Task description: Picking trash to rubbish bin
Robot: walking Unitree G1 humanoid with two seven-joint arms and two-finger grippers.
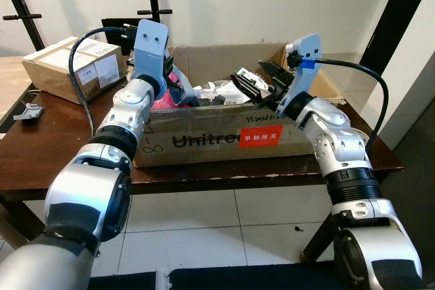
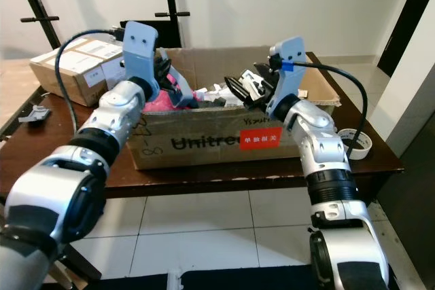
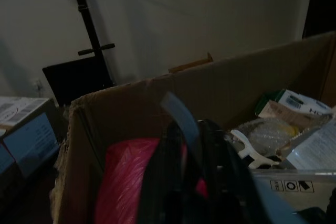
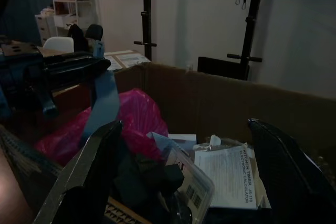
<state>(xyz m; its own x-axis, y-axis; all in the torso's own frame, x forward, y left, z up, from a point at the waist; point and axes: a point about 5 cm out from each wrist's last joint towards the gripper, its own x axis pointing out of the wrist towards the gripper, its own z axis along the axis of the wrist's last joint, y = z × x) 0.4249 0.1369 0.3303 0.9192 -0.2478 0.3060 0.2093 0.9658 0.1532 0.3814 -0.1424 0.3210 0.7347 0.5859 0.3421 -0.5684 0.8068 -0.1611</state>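
Both grippers are reaching into the brown cardboard carton (image 1: 217, 142) on the dark wooden table (image 1: 41, 147).
The right gripper (image 1: 253, 85) is hovering with fingers spread wide over white paper scraps (image 4: 231, 174); the left gripper (image 2: 178, 89), fingers narrow, is poised above the crumpled pink plastic bag (image 4: 131, 114), probably light and soft, best pinched at a fold.

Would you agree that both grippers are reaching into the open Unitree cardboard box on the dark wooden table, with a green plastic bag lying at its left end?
Not quite: the bag is pink, not green, as the right eye view shows. The rest holds: the left gripper and right gripper both reach into the open Unitree cardboard box on the dark wooden table, and the bag lies at its left end.
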